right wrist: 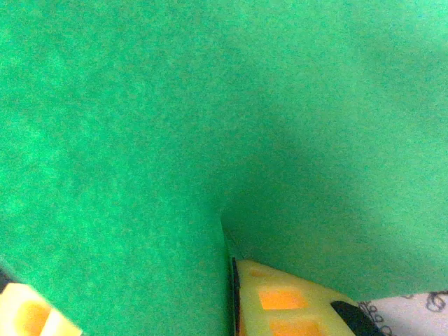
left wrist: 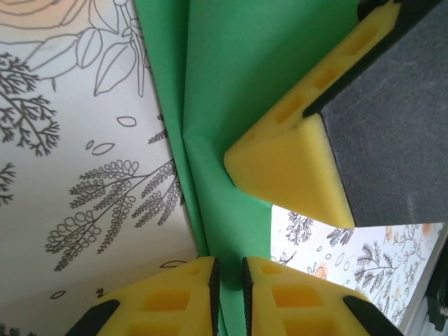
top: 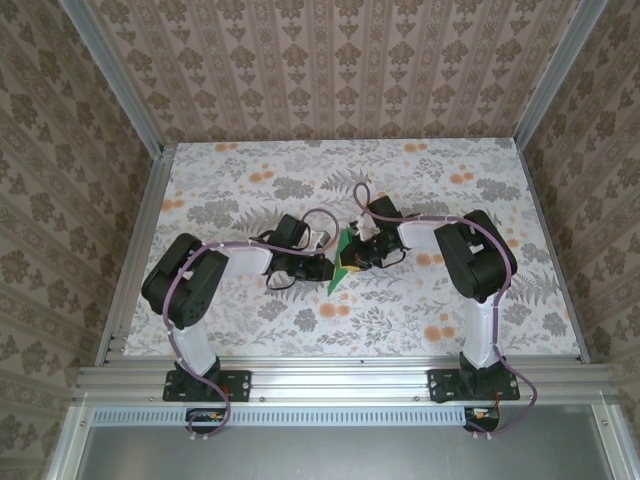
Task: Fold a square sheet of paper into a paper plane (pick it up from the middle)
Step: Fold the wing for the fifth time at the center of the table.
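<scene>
Your left claw is all but closed. Its two yellow fingers with black pads stand a thin slit apart. The green paper sheet runs through that slit and is nipped between the pads. Ahead of the claw tips the sheet stretches away over the floral bench. A sharp crease runs along the sheet, with a narrow folded strip to the left of it.

From above, the sheet stands up off the bench at a tilt, just right of your left claw's tips and just left of your right claw. The two claws meet at it from either side.

From the left wrist, one yellow finger of the right claw lies against the near face of the sheet, ahead and to the right of the left claw's tips. Its partner is hidden.

From the right wrist, the green sheet crowds right up to the claw. A fold dips down to the inner pad of the right-hand finger, and a corner of the other finger peeks out at the far left. Paper covers the space between them, so you cannot tell whether this claw grips the sheet or has let go.
</scene>
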